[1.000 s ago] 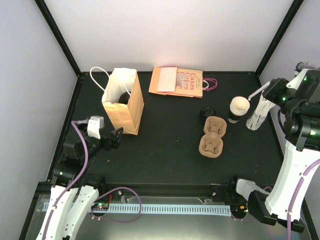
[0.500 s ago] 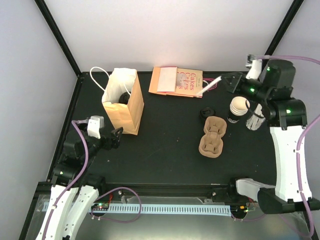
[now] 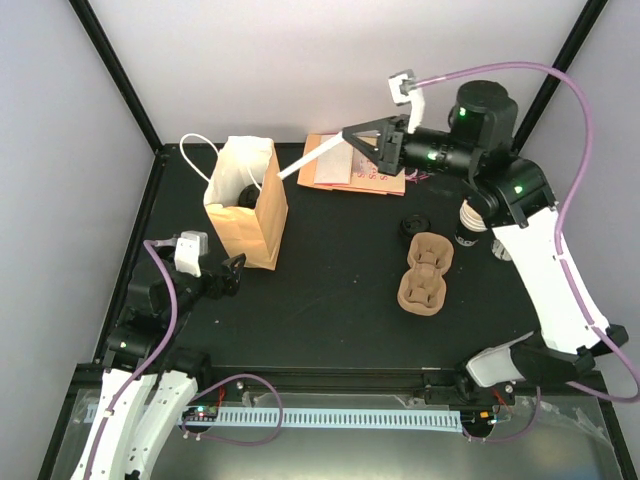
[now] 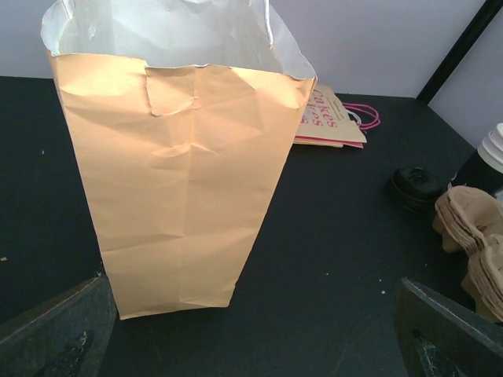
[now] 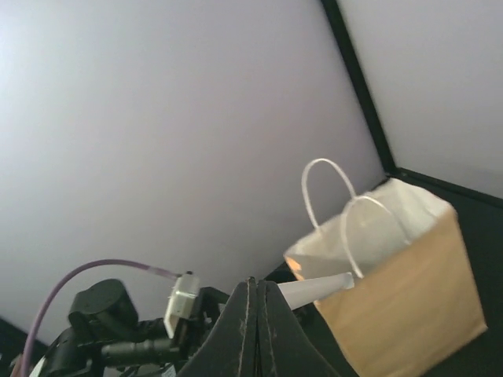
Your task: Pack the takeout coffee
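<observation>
Jaws of the right gripper (image 3: 348, 135) are pinched shut on a white paper-wrapped straw (image 3: 308, 160). That arm is stretched across the far middle of the table (image 3: 330, 320), above a flat printed bag (image 3: 345, 176) lying by the far wall. The free end of the straw points left toward the open mouth of the brown paper bag (image 3: 262, 220). In the right wrist view the straw's tip shows just in front of the bag's white handles.

The brown bag stands upright at the far left, mouth up. Something dark sits inside it, but I cannot tell what.

The cup (image 3: 466, 222) stands on the table at the far right, well apart from the bag and partly hidden under the right arm. Its cream inside faces up and nothing holds it. Its round black lid (image 3: 413, 225) lies just left of it, off the cup. A brown pulp cup carrier (image 3: 425, 272) lies just near of the lid.

The left gripper (image 3: 236, 275) is held well above the table at the near left, facing the bag. Its jaws are spread wide and hold nothing.
</observation>
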`<state>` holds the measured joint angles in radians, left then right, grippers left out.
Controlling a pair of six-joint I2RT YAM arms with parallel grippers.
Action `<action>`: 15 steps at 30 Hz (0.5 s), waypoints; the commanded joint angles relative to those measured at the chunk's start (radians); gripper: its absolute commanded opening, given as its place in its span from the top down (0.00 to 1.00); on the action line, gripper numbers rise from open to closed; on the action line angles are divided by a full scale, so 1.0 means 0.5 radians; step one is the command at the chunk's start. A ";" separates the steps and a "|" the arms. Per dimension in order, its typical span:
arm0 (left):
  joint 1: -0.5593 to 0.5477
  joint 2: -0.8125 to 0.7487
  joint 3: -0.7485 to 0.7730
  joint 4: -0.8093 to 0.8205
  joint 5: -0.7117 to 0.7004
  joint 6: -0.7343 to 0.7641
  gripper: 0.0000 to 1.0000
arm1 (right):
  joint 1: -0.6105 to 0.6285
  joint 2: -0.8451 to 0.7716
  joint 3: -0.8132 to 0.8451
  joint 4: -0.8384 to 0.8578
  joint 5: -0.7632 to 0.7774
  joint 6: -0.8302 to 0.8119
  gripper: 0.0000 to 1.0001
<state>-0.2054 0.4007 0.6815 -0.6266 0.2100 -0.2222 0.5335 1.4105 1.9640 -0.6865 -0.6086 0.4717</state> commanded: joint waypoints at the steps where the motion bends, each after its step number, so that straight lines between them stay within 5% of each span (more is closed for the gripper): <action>1: -0.010 0.002 0.015 0.040 -0.036 -0.027 0.01 | 0.172 0.111 0.190 0.123 -0.045 -0.115 0.99; 15: -0.010 -0.001 0.014 0.033 -0.055 -0.034 0.01 | 0.453 0.546 0.513 0.167 0.176 -0.190 0.99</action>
<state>-0.2054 0.4007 0.6815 -0.6270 0.2001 -0.2237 0.7330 1.6405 2.1818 -0.6178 -0.5922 0.4053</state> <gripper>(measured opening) 0.988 0.022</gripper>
